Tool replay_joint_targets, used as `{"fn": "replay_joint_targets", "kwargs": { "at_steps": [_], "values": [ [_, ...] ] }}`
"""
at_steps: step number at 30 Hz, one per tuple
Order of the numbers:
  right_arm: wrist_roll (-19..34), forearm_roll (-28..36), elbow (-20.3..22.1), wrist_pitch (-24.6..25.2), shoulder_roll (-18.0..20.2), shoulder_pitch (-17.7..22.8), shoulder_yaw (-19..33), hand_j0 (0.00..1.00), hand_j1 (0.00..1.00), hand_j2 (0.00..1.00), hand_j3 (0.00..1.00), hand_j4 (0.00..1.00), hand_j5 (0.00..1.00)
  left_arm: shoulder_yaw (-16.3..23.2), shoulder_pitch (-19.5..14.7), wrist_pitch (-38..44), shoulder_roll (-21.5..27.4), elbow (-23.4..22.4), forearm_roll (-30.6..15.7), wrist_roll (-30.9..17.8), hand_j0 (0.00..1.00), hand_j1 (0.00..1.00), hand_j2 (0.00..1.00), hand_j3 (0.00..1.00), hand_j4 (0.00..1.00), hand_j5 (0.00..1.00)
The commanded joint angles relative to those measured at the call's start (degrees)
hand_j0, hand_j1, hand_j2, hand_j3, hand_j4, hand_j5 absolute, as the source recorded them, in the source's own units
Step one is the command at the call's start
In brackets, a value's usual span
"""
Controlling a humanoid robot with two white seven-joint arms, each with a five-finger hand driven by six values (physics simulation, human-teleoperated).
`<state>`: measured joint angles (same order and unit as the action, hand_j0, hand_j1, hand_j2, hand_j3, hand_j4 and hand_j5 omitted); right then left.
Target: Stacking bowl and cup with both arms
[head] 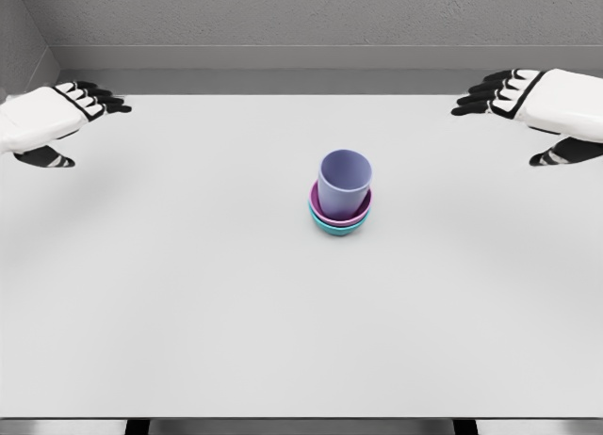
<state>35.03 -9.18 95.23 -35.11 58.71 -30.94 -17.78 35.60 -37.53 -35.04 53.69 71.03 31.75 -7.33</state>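
The left hand (58, 115) floats at the far left with its fingers spread out, holding nothing. The right hand (532, 104) floats at the far right, fingers spread too, and it is empty. Both are well apart from the stack. In the middle of the table (188, 294) a purple cup (344, 181) stands inside a pink bowl (325, 209), which sits in a teal bowl (332, 227). The stacking looks done. The cup stands upright and sits evenly in the pink bowl. The table is plain white and smooth. Behind it is a gray wall (301, 11).
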Motion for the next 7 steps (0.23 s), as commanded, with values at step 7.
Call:
{"fn": "replay_joint_targets", "kwargs": {
  "at_steps": [7],
  "values": [
    [-0.03,0.31,0.75,0.11,-0.09,1.06,0.29,1.00,1.00,1.00,1.00,1.00,1.00,-0.10,0.00,0.04,-0.17,-2.04,-0.29,-0.05,1.00,1.00,1.00,1.00,1.00,1.00]
  ]
}}
